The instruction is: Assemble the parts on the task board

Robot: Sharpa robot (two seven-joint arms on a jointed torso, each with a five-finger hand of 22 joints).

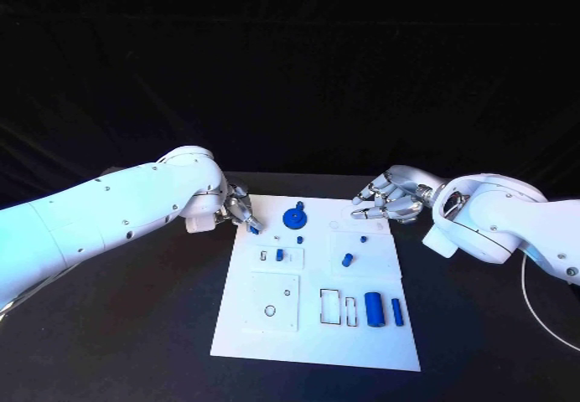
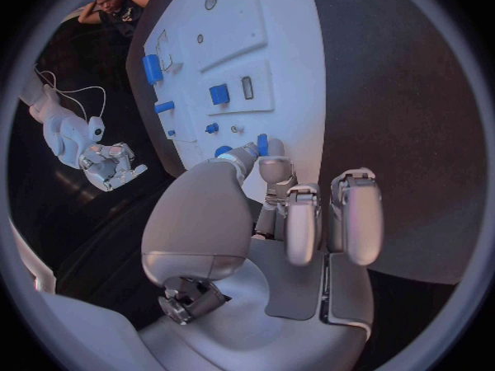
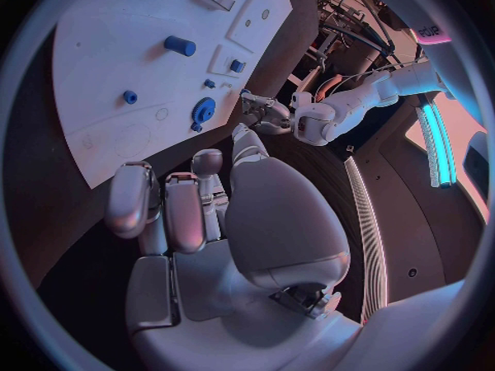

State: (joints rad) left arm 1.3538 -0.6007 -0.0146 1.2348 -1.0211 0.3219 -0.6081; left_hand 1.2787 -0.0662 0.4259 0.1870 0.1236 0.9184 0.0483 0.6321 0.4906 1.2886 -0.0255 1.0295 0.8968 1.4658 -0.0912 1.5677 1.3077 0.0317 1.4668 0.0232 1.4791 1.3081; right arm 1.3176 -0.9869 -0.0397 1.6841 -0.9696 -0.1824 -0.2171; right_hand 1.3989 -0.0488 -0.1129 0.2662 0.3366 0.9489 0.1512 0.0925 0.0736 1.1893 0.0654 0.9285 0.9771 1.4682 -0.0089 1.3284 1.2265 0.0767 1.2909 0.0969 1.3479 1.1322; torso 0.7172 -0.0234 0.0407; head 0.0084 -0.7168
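- Nearest us on the board (image 1: 317,343): a thick blue cylinder (image 1: 374,309) and a thin blue bar (image 1: 396,311) lie flat beside two empty outlined slots. We read them as staged next to the slots they go in, not yet seated.
- Mid board: a small blue block (image 1: 279,254) sits on the left panel and a short blue peg (image 1: 347,260) on the right panel, both well apart from either hand.
- Far end: the blue gear (image 1: 295,219) sits on the board, between the two hands, nearer the left one.
- Left hand (image 1: 233,212) is at the board's far left corner, pinching a small blue piece (image 2: 262,145) between thumb and a fingertip, other fingers curled in. It holds the piece just over the board edge, beside the gear, probably lining up an insertion.
- Right hand (image 1: 389,202) hovers at the far right corner, fingers bent and apart, holding nothing we can see. It looks parked clear of the work; the gear lies well off to its side.
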